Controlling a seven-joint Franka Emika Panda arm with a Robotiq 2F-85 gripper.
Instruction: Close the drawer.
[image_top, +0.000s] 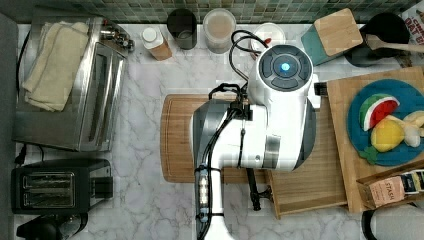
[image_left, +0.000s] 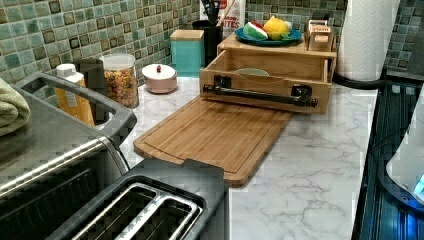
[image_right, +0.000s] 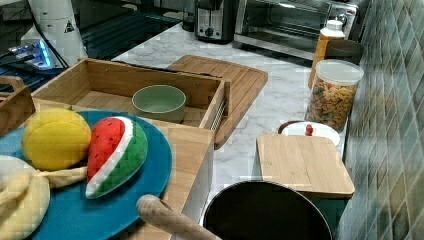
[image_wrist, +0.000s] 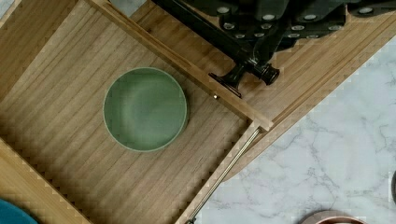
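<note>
The drawer (image_left: 265, 80) is a light-wood tray standing pulled out from under a wooden shelf, over the end of the cutting board. Its black bar handle (image_left: 260, 95) runs along the front. A green bowl (image_right: 159, 102) sits inside on the drawer floor (image_wrist: 60, 116). In the top view my white arm (image_top: 265, 115) covers most of the drawer (image_top: 310, 192), and the handle's end (image_top: 253, 192) sticks out below it. In the wrist view my gripper (image_wrist: 275, 23) hangs dark above the handle (image_wrist: 219, 39), beside the bowl (image_wrist: 144, 109).
A bamboo cutting board (image_left: 210, 135) lies in front of the drawer. The shelf top carries a blue plate of toy fruit (image_top: 385, 120). A toaster oven (image_top: 70, 80) and toaster (image_top: 55, 187) stand at the top view's left. Jars and a teal block (image_top: 332, 35) line the tiled wall.
</note>
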